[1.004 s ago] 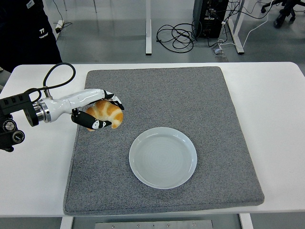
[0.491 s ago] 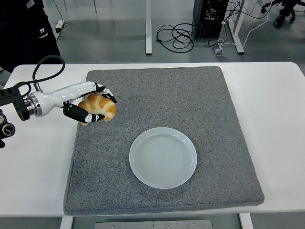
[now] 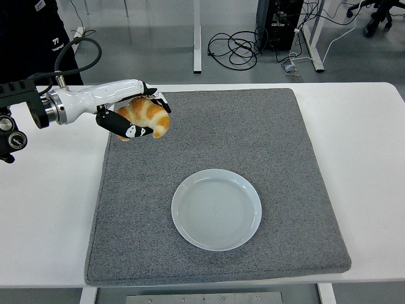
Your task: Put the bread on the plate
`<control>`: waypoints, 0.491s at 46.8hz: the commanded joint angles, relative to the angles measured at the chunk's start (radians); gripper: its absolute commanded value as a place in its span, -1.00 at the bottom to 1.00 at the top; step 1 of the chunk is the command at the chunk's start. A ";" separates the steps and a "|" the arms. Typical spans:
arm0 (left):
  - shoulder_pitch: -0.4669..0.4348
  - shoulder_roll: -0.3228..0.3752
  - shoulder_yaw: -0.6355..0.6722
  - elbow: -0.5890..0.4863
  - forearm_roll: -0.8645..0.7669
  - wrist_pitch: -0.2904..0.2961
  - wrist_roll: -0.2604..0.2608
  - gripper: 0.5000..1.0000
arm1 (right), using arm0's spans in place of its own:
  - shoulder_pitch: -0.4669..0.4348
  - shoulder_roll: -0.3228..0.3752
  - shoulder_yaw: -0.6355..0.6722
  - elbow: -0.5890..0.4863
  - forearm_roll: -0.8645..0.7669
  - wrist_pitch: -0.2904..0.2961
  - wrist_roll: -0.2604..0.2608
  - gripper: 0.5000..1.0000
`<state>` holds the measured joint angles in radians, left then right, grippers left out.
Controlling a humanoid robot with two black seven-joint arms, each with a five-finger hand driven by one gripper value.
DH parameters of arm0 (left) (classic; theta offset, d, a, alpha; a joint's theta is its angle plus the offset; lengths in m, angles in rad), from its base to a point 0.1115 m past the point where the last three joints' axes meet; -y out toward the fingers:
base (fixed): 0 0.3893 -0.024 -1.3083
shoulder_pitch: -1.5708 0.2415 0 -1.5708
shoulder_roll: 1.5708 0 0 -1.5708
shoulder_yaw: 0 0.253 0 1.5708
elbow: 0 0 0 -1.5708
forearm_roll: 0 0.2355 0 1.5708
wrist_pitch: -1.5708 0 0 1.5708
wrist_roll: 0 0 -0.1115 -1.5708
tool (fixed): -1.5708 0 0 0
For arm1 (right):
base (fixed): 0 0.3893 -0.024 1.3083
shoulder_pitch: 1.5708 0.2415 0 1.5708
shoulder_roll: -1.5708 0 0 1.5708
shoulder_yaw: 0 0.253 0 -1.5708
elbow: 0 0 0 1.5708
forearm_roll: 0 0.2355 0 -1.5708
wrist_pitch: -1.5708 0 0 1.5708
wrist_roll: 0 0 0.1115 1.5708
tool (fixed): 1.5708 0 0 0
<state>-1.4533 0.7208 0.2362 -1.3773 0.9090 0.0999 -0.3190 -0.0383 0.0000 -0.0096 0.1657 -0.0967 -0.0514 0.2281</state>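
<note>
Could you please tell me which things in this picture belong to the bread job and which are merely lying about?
Part of the job:
- bread, held in the left hand
- plate, nothing on it

Lying about:
- grey mat under the plate
- white table
- cables on the floor
- person at the top left

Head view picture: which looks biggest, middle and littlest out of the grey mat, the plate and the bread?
1. Grey mat, by far the biggest; it covers most of the white table.
2. Plate, lying on the mat.
3. Bread, the littlest, held in the left hand and lifted nearer the camera, yet clearly smaller.
</note>
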 commanded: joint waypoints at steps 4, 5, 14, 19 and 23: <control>-0.025 -0.044 -0.002 0.000 -0.001 0.000 0.031 -1.00 | 0.000 0.000 0.000 0.000 0.000 0.001 -0.001 1.00; -0.028 -0.053 -0.002 0.000 -0.001 0.000 0.035 -1.00 | 0.000 0.000 0.000 0.000 0.000 0.001 -0.001 1.00; -0.047 -0.141 -0.003 0.000 -0.002 0.006 0.070 -1.00 | 0.000 0.000 0.000 0.000 0.000 0.001 0.000 1.00; -0.064 -0.199 -0.005 0.000 -0.004 0.009 0.093 -1.00 | -0.002 0.000 0.000 0.000 0.000 0.001 0.000 1.00; -0.081 -0.248 -0.005 0.000 -0.005 0.009 0.118 -1.00 | -0.003 0.000 0.000 0.000 0.000 0.001 0.000 1.00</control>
<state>-1.5243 0.5029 0.2315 -1.3776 0.9051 0.1088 -0.2174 -0.0399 0.0000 -0.0092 0.1657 -0.0966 -0.0506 0.2281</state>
